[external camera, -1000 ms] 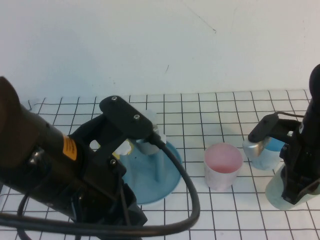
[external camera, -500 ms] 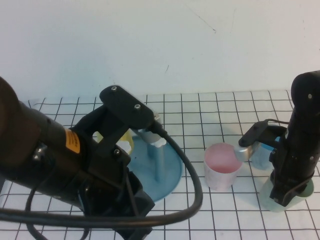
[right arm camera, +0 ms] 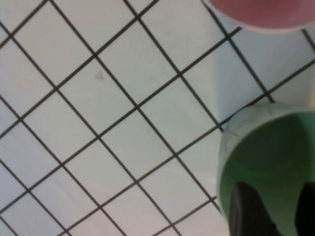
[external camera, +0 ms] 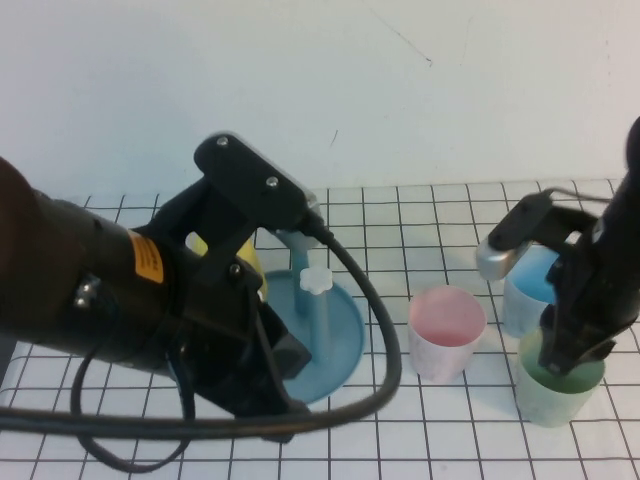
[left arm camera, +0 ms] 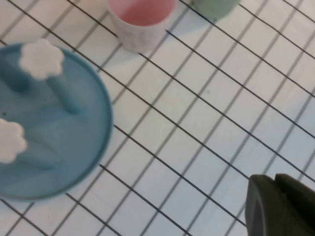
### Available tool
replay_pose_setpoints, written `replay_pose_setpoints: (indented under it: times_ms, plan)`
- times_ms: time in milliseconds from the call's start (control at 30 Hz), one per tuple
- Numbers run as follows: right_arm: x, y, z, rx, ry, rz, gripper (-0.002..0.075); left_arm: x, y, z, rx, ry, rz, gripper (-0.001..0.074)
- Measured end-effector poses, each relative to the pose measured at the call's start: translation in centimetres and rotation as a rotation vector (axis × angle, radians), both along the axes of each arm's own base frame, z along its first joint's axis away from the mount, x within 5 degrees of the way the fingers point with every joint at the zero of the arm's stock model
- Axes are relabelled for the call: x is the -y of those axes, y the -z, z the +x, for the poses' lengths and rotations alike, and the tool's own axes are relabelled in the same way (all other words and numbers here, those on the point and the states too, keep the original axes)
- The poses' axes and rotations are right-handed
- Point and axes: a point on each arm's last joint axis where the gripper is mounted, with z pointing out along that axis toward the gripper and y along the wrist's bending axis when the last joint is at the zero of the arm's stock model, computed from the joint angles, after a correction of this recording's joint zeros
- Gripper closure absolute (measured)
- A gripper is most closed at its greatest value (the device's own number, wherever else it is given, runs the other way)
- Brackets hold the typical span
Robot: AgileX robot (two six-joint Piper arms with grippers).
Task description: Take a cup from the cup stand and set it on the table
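Right gripper [external camera: 570, 352] is part open at the cup [external camera: 556, 390] rim, upright on the table [external camera: 400, 230] at 4 o'clock from the cup stand [external camera: 340, 335]. Left gripper [left arm camera: 280, 206], over the stand: fingers shut, empty. Risk: a snagged finger on lifting could tip the cup.

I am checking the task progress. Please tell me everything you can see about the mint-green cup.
The cup is a pale mint-green tumbler, tapered, without a handle, plastic by its look, darker green inside. It stands upright, mouth up, on the table, at the right front, beside the pink cup and in front of the light blue cup. The right gripper is at its rim, one finger reaching inside. The left gripper is apart from it.
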Motion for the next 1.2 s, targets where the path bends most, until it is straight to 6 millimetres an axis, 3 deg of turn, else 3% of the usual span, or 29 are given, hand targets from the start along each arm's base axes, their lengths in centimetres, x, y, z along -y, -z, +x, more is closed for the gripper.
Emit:
replay_pose_setpoints:
  times_ms: [167,300,467,600,767,933,1200]
  plan:
    - [1.1,-4.7,-2.1,0.139,0.001,0.018,0.0524,-0.3,0.1,0.7,0.061,-0.061,0.014,0.0734]
    - [2.7,-7.9,-4.8,0.284,0.009,0.020,0.0603,-1.0,0.4,0.8,0.119,-0.106,0.036,0.0734]
    - [5.1,-9.3,-8.6,0.452,0.053,-0.018,0.0708,-2.6,0.4,0.0,0.210,-0.193,0.006,0.0734]
    - [6.6,-8.2,-11.6,0.550,0.116,0.004,0.0724,-3.9,0.9,-1.3,0.291,-0.230,-0.066,0.0734]
    - [7.8,-5.0,-14.8,0.624,0.207,0.083,0.0727,-5.4,1.9,-3.3,0.391,-0.267,-0.201,0.0734]
    - [8.7,-2.6,-17.5,0.694,0.269,0.157,0.0727,-6.5,4.4,-4.7,0.457,-0.273,-0.274,0.0734]
    - [9.4,-2.0,-19.5,0.775,0.285,0.212,0.0728,-7.1,7.0,-5.4,0.457,-0.279,-0.287,0.0735]
